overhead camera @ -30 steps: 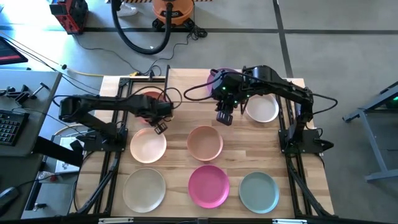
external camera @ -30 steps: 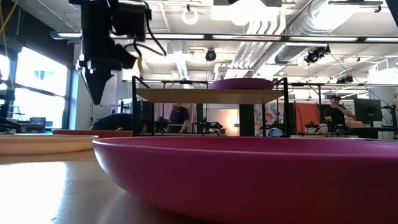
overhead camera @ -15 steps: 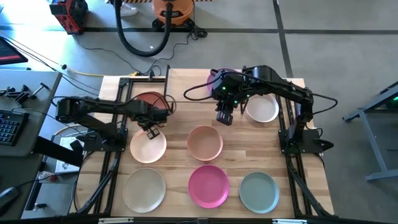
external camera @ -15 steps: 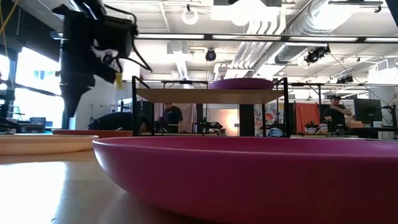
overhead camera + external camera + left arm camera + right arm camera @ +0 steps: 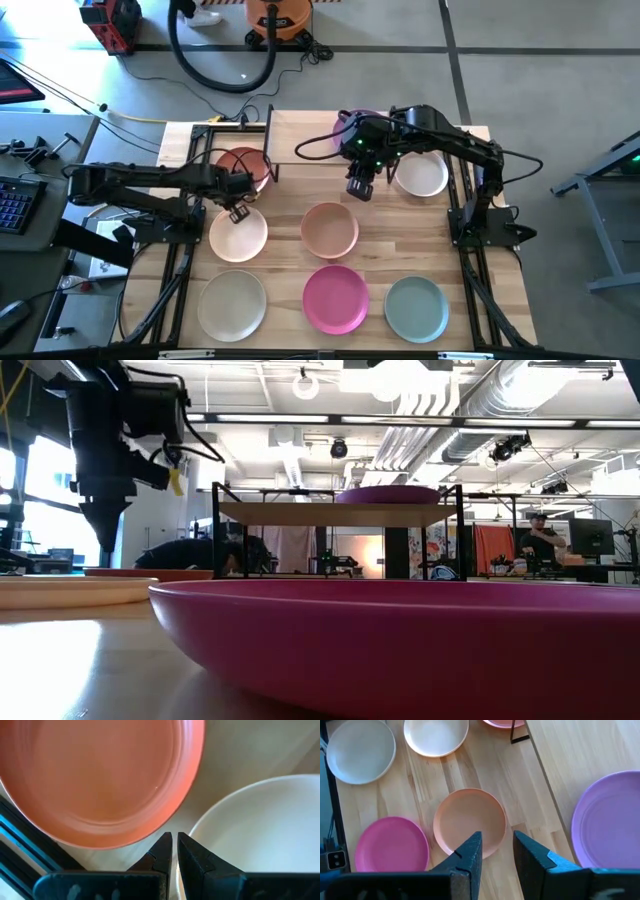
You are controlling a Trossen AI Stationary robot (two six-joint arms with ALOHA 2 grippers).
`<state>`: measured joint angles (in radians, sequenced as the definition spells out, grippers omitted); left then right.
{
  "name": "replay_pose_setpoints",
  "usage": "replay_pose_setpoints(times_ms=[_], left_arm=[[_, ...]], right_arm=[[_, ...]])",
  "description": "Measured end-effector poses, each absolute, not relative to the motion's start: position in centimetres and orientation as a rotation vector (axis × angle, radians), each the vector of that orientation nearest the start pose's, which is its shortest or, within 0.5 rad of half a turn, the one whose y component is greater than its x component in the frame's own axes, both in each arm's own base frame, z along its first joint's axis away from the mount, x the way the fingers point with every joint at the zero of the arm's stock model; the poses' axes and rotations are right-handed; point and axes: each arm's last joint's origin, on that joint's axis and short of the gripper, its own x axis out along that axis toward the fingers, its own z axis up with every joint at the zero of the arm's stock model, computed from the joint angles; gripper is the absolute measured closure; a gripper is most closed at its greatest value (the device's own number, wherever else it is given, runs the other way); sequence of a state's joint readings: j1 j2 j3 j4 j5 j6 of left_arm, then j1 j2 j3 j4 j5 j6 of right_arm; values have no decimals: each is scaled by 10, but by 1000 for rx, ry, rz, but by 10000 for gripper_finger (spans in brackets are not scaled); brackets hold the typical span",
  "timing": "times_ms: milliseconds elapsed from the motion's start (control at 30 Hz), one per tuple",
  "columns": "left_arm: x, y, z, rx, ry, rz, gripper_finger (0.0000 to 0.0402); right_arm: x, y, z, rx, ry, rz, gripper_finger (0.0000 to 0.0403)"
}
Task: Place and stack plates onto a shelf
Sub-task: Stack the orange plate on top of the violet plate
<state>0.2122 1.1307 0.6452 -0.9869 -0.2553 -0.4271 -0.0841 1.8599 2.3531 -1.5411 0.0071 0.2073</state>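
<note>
While eight plates (image 5: 335,298) show, one purple plate (image 5: 610,825) on shelf (image 5: 310,135), left pincer (image 5: 237,213) nearly closed, right pincer (image 5: 360,190) parted, both empty.

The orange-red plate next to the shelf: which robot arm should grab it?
Probably the left. The left gripper hangs beside the terracotta plate; the right gripper is farther off, near the shelf.

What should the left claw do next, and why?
Probably open and lower onto the near rim of the terracotta plate. The left claw hovers nearly closed above the gap between that plate and the cream plate, gripping nothing. Only the purple plate sits on the shelf; the right claw waits, empty.
</note>
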Motion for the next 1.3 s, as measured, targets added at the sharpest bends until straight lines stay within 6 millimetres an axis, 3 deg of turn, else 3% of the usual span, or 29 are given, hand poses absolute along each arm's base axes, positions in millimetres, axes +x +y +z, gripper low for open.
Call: replay_pose_setpoints(times_ms=[533,1067,1300], left_arm=[[163,49,184,-447,1328,482,382],[156,52,183,-516,1377,523,382],[156,52,182,-614,1388,418,350]], right_arm=[[330,-28,442,247,1029,-202,316],[330,-28,442,247,1028,-202,316],[330,-28,442,247,1028,-202,316]])
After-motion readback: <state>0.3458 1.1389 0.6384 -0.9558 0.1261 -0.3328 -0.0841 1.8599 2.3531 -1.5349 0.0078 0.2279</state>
